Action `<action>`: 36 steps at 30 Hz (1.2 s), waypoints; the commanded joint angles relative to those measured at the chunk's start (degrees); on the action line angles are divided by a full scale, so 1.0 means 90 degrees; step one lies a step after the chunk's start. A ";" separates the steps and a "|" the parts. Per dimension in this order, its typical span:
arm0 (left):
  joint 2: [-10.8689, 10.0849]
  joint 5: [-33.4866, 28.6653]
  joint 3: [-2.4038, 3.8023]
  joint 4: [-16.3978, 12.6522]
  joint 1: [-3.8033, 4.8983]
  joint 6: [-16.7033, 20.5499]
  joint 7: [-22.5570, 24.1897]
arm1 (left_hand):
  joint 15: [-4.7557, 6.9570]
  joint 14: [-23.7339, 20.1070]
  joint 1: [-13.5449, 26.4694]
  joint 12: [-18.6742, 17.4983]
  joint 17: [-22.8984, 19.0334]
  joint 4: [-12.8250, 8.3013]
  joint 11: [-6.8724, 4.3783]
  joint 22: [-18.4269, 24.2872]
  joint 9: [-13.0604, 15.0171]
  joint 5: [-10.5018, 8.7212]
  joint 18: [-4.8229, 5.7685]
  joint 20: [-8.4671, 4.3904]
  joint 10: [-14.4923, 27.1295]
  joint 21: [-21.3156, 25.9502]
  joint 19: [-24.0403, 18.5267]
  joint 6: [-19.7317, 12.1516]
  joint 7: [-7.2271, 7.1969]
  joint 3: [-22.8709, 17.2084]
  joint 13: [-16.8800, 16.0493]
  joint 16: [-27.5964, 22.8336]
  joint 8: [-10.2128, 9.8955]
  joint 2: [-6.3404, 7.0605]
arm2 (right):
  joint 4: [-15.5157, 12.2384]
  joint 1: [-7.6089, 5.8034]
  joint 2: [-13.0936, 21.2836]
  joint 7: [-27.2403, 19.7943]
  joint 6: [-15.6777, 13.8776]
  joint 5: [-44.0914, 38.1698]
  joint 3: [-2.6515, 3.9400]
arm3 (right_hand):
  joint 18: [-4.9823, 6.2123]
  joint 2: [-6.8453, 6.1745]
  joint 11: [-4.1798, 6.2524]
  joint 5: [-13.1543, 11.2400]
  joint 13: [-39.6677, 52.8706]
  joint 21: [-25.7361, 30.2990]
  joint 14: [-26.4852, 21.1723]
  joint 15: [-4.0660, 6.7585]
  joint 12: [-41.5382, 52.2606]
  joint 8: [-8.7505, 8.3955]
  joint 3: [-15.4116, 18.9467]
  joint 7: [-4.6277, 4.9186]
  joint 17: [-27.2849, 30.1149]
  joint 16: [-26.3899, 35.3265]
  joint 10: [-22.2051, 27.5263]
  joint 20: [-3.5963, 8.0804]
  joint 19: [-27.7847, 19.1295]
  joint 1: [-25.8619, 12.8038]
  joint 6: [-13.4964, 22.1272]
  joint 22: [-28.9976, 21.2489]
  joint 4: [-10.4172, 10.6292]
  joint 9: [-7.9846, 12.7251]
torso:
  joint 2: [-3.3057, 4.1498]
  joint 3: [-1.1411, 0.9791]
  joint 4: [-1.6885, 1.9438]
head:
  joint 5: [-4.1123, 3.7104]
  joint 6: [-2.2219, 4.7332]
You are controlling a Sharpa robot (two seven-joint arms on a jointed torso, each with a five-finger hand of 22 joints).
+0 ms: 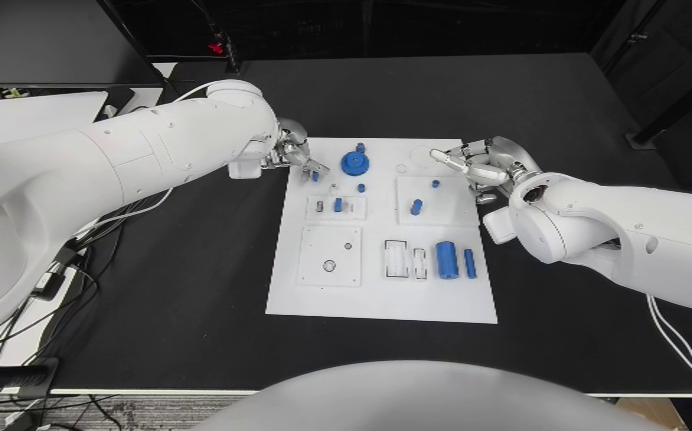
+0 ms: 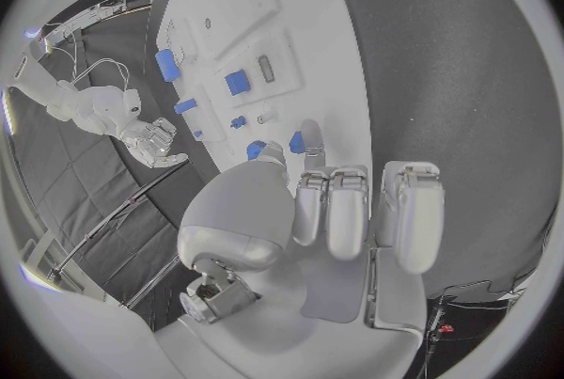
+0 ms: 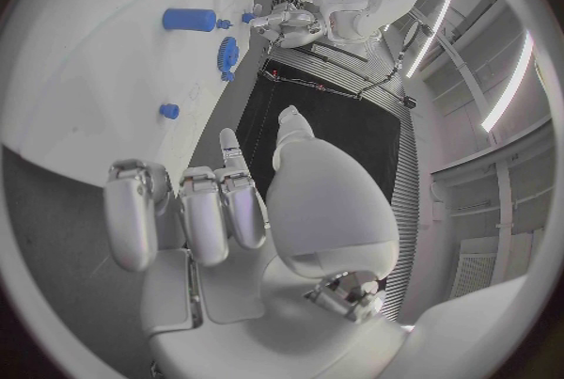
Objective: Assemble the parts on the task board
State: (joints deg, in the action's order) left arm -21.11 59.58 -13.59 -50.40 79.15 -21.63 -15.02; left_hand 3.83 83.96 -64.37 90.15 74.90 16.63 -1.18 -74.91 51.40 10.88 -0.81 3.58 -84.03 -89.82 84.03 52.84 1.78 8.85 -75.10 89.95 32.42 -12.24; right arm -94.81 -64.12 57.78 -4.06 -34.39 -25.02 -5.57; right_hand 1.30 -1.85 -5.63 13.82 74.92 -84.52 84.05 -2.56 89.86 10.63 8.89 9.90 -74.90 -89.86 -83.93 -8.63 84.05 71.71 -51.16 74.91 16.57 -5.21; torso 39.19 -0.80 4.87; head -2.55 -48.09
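Meanwhile left hand pinches a blue part; right hand hovers loosely spread, empty, beside task board.

left arm: white, enters from the head view's left edge and reaches in toward the middle of the table.
left hand: silver, at the end of that arm, fingers pointing toward the middle; in its wrist view the fingers lie side by side and slightly curled, thumb apart; whether the fingertips pinch anything cannot be told.
right arm: white, enters from the right edge, bent, forearm angled toward the middle.
right hand: silver, fingers apart and reaching toward the left hand; in its wrist view the fingers are loosely extended, thumb raised apart, nothing between them.
hands: well apart, facing each other.
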 commanded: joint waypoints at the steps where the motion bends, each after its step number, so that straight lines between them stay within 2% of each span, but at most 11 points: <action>1: 0.0017 -0.0041 0.0005 0.0023 0.0005 -0.0052 0.0096 | 0.0049 0.0672 -0.0083 -0.0017 0.1677 -0.0005 -0.0042 -0.1677 -0.0006 0.0032 0.0090 -0.0041 -0.0663 -0.0020 0.0664 0.0050 -0.0012 -0.0022 -0.1656 0.0005 -0.0035 -0.0003 | -0.0011 -0.0007 0.0003 -0.0022 0.0031 0.0007 0.0002 | 0.0072 0.0067 0.0013 0.0044 0.1676 0.0037 0.0661 0.0030 0.0016 0.0044 0.0041 -0.0008 -0.1677 -0.0016 -0.0675 0.0002 0.0028 -0.0005 0.0030 0.1369 -0.0003 -0.0006 | -0.0003 -0.0006 0.0006 | 0.0008 -0.0007; 14: 0.0025 -0.0046 0.0005 0.0022 -0.0007 -0.0128 0.0012 | 0.0059 0.0672 -0.0309 -0.0017 0.1677 0.0015 -0.0047 -0.1677 0.0001 0.0221 0.0090 -0.0027 -0.0663 -0.0020 0.0664 0.0074 -0.0014 -0.0017 -0.1656 0.0005 -0.0109 -0.0056 | -0.0015 -0.0007 0.0005 -0.0022 0.0022 0.0007 0.0002 | 0.0072 0.0067 0.0013 0.0044 0.1676 0.0037 0.0661 0.0030 0.0016 0.0044 0.0041 -0.0008 -0.1677 -0.0016 -0.0675 0.0002 0.0028 -0.0005 0.0030 0.1369 -0.0003 -0.0006 | -0.0002 -0.0008 0.0009 | 0.0039 0.0001; 20: 0.0019 -0.0051 0.0005 0.0023 -0.0009 -0.0107 -0.0015 | 0.0059 0.0672 -0.0317 -0.0017 0.1677 0.0013 -0.0047 -0.1677 0.0001 0.0226 0.0090 -0.0025 -0.0663 -0.0020 0.0664 0.0075 -0.0015 -0.0018 -0.1656 0.0005 -0.0112 -0.0063 | -0.0015 -0.0007 0.0008 -0.0018 0.0018 0.0007 0.0002 | 0.0072 0.0067 0.0013 0.0044 0.1676 0.0037 0.0661 0.0030 0.0016 0.0044 0.0041 -0.0008 -0.1677 -0.0016 -0.0675 0.0002 0.0028 -0.0005 0.0030 0.1369 -0.0003 -0.0006 | -0.0003 0.0001 0.0001 | 0.0020 0.0001; 36: 0.0069 -0.0051 0.0005 0.0093 -0.0016 -0.0031 0.0008 | 0.0060 0.0672 -0.0382 -0.0017 0.1677 0.0015 -0.0044 -0.1677 0.0006 0.0124 0.0090 -0.0013 -0.0663 -0.0020 0.0664 0.0083 -0.0011 0.0013 -0.1656 0.0005 -0.0144 -0.0062 | -0.0023 -0.0007 0.0008 -0.0010 0.0009 0.0007 0.0002 | 0.0073 0.0075 0.0013 0.0052 0.1676 0.0041 0.0661 0.0030 0.0016 0.0055 0.0047 -0.0007 -0.1677 -0.0016 -0.0675 0.0002 0.0024 -0.0002 0.0036 0.1368 -0.0006 -0.0007 | 0.0003 0.0000 0.0003 | -0.0004 -0.0009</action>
State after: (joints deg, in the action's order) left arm -20.59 59.34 -13.59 -49.72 78.92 -22.01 -15.13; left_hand 4.05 83.97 -67.43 90.36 74.90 16.63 -1.17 -74.91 51.40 12.25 -0.81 3.58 -84.05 -89.82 84.03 53.24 1.78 8.85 -75.11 89.95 31.41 -12.63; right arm -94.87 -64.12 57.88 -3.99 -34.41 -25.02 -5.57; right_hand 1.31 -1.85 -5.63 14.10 74.92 -84.52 84.05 -2.56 89.86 10.93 8.89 9.90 -74.93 -89.86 -83.93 -8.63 84.05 71.71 -51.16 74.91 16.57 -5.18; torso 39.19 -0.81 4.86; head -2.51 -48.08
